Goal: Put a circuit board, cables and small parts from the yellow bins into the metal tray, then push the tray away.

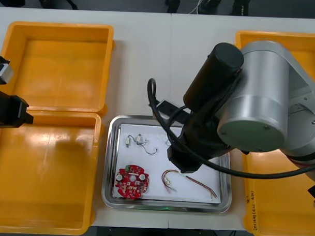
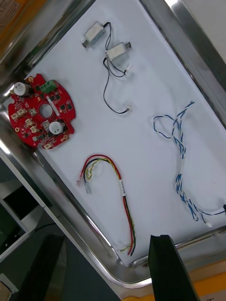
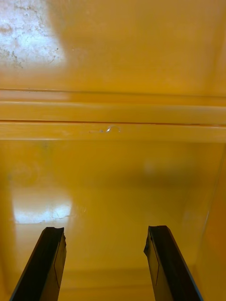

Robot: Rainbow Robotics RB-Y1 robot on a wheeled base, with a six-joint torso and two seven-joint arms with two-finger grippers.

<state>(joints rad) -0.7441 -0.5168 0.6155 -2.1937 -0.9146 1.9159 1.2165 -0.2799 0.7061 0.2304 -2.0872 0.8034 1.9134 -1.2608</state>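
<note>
- Over the right half of the metal tray (image 1: 110,163) hangs the right gripper (image 1: 177,162); it is wide apart.
- Its wrist view shows a blue and white cable (image 2: 180,155), which the arm covers from above.
- The cable lies far right in the tray, running roughly left to right, with its looped end to the left and its other end beside the gripper.
- The circuit board (image 1: 131,181) sits near left.
- The left gripper (image 3: 104,233) is spread wide on nothing, over the left yellow bins (image 1: 46,197).

Red board (image 1: 130,181), cables (image 2: 123,188), small parts (image 2: 94,33) lie in tray (image 1: 108,163).
</note>
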